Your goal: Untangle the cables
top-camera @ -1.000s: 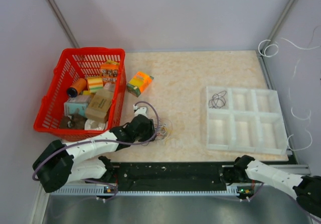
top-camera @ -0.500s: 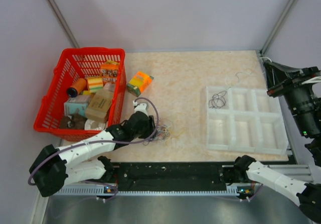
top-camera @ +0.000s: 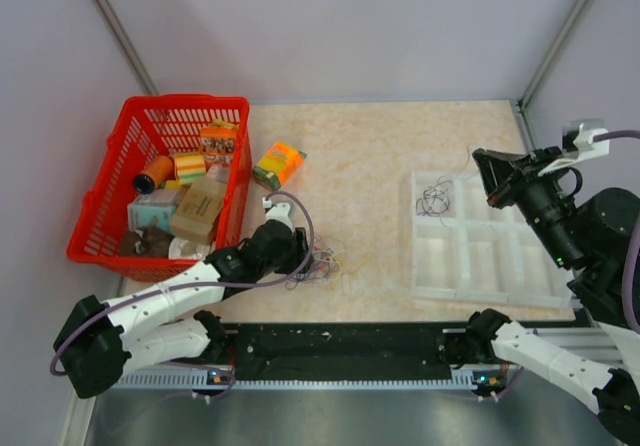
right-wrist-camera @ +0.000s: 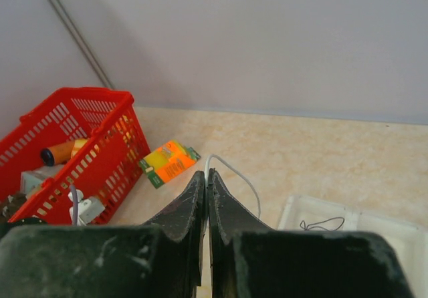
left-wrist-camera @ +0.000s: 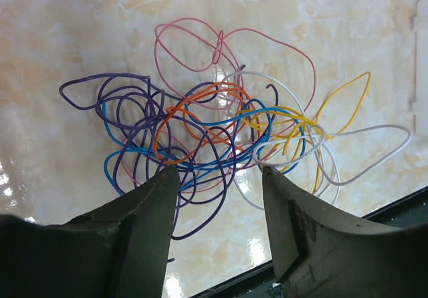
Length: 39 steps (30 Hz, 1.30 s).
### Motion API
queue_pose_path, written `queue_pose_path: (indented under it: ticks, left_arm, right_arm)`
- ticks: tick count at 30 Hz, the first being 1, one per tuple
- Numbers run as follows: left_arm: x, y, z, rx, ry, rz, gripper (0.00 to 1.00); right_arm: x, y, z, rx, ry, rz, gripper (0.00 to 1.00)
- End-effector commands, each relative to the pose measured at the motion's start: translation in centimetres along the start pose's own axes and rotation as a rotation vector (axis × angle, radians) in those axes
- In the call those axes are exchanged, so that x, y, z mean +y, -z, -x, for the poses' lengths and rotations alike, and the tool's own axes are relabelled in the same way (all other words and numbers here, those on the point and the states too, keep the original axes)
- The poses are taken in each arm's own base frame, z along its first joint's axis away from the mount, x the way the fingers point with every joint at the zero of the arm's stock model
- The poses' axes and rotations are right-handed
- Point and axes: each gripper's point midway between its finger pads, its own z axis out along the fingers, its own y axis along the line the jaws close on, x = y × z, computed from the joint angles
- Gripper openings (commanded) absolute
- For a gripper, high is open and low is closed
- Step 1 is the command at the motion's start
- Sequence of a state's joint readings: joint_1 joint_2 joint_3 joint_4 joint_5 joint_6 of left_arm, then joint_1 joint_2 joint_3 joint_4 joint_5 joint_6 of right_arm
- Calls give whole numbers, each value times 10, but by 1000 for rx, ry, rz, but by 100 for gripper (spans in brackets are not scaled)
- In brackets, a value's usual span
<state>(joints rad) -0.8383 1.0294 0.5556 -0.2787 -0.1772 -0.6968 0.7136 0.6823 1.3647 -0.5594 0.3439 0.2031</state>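
A red plastic mesh basket (top-camera: 100, 201) stands left on the beige marbled counter (top-camera: 400, 146). Beside it, the left hand (left-wrist-camera: 219, 171) hangs open over the tangle of thin coloured cables (left-wrist-camera: 221, 124). Above the white compartment tray (top-camera: 490, 266), the right hand (right-wrist-camera: 206, 178) pinches a thin white cable (right-wrist-camera: 235, 170).

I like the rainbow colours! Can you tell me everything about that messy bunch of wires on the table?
The tangled bunch of thin coloured wires lies on the glossy beige marbled tabletop, near its front edge. Pink, purple, blue, orange, yellow and white strands loop loosely through each other, looking smooth and bendy. The left arm's black tool stands open over its near side, one finger at each flank; whether it touches is unclear.
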Motion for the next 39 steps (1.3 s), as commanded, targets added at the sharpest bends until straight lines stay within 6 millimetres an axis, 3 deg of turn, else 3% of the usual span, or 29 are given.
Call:
queue_pose_path:
  ticks: [1,6,9,11,15,17,22,25,29,32,34,36,39]
  left_arm:
    - [-10,8,25,-68,-13,-22,58]
    - [-14,8,25,-67,3,-35,58]
    - [-14,9,25,-67,10,-40,58]
    - [-14,10,24,-67,8,-43,59]
    - [-15,16,26,-76,6,-58,61]
    - [-18,20,29,-80,2,-67,61]
    - [-28,30,45,-113,-9,-93,62]
    - [-33,36,53,-129,-14,-103,63]
    - [-36,45,64,-158,-15,-107,63]
    - [-36,51,69,-180,-15,-108,65]
    - [-34,54,71,-192,-11,-104,66]
    - [-33,57,71,-197,-13,-103,66]
    - [-31,62,73,-212,-11,-102,67]
  right_arm:
    - [10,11,38,-93,-47,49,0]
    - [22,15,76,-155,-51,100,0]
    - [27,13,77,-153,-58,116,0]
    - [26,8,62,-121,-66,112,0]
    - [15,6,7,-25,-101,73,0]
    - [3,6,-34,43,-111,30,0]
    - [-35,18,-100,180,-105,-146,0]
    - [-62,30,-113,227,-64,-281,0]
    - [-74,41,-117,245,-54,-342,0]
    - [-79,42,-144,323,-56,-381,0]
    - [-95,47,-164,398,-6,-481,0]
    - [-110,55,-170,436,43,-570,0]
    - [-113,59,-171,452,56,-590,0]
